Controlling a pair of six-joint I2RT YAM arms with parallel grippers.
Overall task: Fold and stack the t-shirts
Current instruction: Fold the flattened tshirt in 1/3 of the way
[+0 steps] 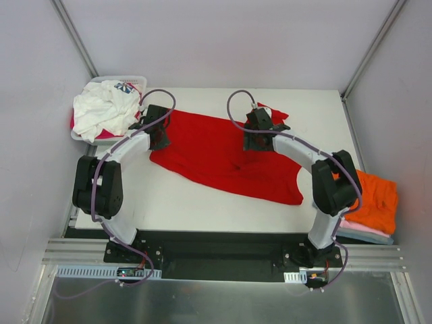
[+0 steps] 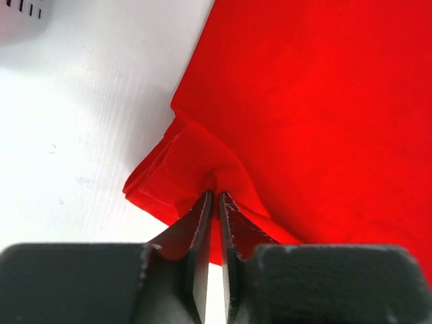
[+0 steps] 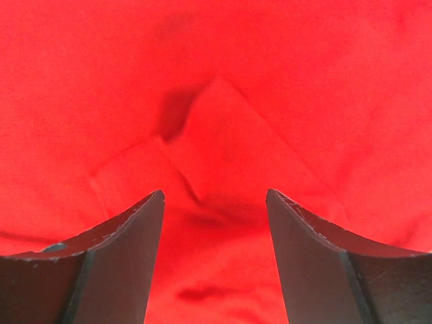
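A bright red t-shirt [image 1: 223, 162] lies spread and rumpled across the white table [image 1: 175, 202]. My left gripper [image 1: 159, 137] is at its left edge. In the left wrist view the left gripper [image 2: 216, 194] is shut on a bunched fold of the red t-shirt [image 2: 317, 101] beside its hem corner. My right gripper [image 1: 259, 140] hovers over the shirt's far right part. It stands open in the right wrist view [image 3: 213, 196], with creased red t-shirt [image 3: 216, 121] below and nothing between the fingers. A red flap [image 1: 275, 110] sticks out behind the right gripper.
A white slotted basket [image 1: 98, 82] at the back left holds a crumpled white t-shirt [image 1: 102, 111] with a blue-red print. At the right edge, an orange t-shirt [image 1: 375, 197] lies folded on top of a pink one [image 1: 363, 229]. Grey walls enclose the table.
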